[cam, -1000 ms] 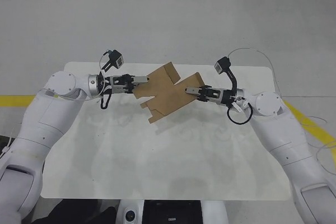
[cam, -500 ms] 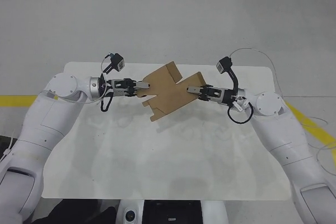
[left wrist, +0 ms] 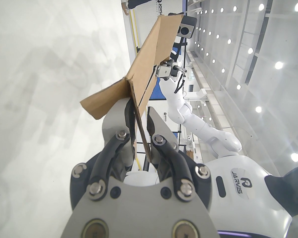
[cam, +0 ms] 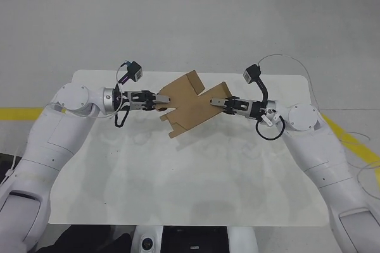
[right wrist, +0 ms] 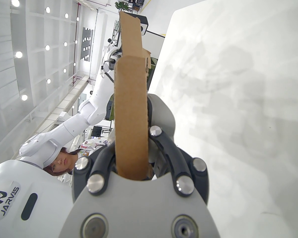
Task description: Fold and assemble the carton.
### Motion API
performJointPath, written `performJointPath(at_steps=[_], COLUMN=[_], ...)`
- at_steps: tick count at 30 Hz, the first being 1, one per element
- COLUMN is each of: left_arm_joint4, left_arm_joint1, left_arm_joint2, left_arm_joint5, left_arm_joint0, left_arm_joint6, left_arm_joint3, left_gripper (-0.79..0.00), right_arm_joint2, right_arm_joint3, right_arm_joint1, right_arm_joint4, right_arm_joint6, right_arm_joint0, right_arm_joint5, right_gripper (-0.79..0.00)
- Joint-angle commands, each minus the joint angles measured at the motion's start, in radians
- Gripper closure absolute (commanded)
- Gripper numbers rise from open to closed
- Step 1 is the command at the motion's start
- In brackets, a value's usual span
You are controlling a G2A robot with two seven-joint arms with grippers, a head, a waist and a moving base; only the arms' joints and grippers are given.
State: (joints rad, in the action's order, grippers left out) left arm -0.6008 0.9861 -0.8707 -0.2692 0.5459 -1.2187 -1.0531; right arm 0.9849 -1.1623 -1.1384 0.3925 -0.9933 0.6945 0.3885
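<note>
Over the far half of the table (cam: 177,190), seen from the top camera, the carton (cam: 190,104) hangs partly folded in the air between the two arms. The left gripper (cam: 163,99) is at one corner and the right gripper (cam: 216,102) on the opposite flap.

Left wrist camera: the cardboard edge runs between the fingers (left wrist: 129,120), but there's daylight on one side. So that gripper looks spread around the sheet, not clamped.

Right wrist camera: a flap goes deep into the right gripper (right wrist: 139,105), which looks pinched tight onto it.

My guess is they're about to bend a panel. I'd want the left one to bite down close to the crease first. Then swing the panel around the fold line instead of tugging outward, or the sheet slips or tears.
</note>
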Motion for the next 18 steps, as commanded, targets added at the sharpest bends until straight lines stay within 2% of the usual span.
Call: performJointPath(at_steps=[1,3,8,9,10,11,12,18], left_arm_joint4=[0.004,0.008,0.013,0.013,0.013,0.01,0.005,-0.006], left_arm_joint1=[0.002,0.003,0.008,0.009,0.009,0.01,0.01,0.004], left_arm_joint2=[-0.002,-0.004,-0.01,-0.012,-0.014,-0.017,-0.021,-0.06], left_arm_joint5=[0.001,0.001,0.006,0.007,0.007,0.007,0.008,0.001], left_arm_joint0=[0.001,0.001,0.002,0.002,0.002,0.002,0.002,0.0], left_arm_joint6=[-0.002,-0.002,-0.003,-0.005,-0.006,-0.009,-0.012,-0.046], left_arm_joint3=[0.001,0.002,0.01,0.012,0.013,0.014,0.014,0.009], left_gripper=[-0.055,0.0,0.0,0.0,0.0,0.0,0.0,0.0], right_arm_joint2=[0.002,0.005,0.01,0.011,0.012,0.013,0.016,0.08], right_arm_joint3=[-0.001,-0.002,-0.012,-0.013,-0.013,-0.012,-0.01,0.012], right_arm_joint1=[0.0,-0.001,-0.001,-0.001,-0.002,-0.002,-0.001,0.017], right_arm_joint4=[-0.003,-0.005,-0.011,-0.011,-0.012,-0.014,-0.014,-0.071], right_arm_joint6=[0.0,-0.001,0.0,0.0,-0.002,-0.001,0.002,0.028], right_arm_joint0=[0.001,0.003,0.008,0.009,0.01,0.011,0.013,0.023], right_arm_joint5=[-0.001,-0.003,-0.006,-0.007,-0.01,-0.015,-0.017,-0.018], right_gripper=[0.0,0.0,0.0,-0.022,-0.191,-0.674,-0.785,-0.785])
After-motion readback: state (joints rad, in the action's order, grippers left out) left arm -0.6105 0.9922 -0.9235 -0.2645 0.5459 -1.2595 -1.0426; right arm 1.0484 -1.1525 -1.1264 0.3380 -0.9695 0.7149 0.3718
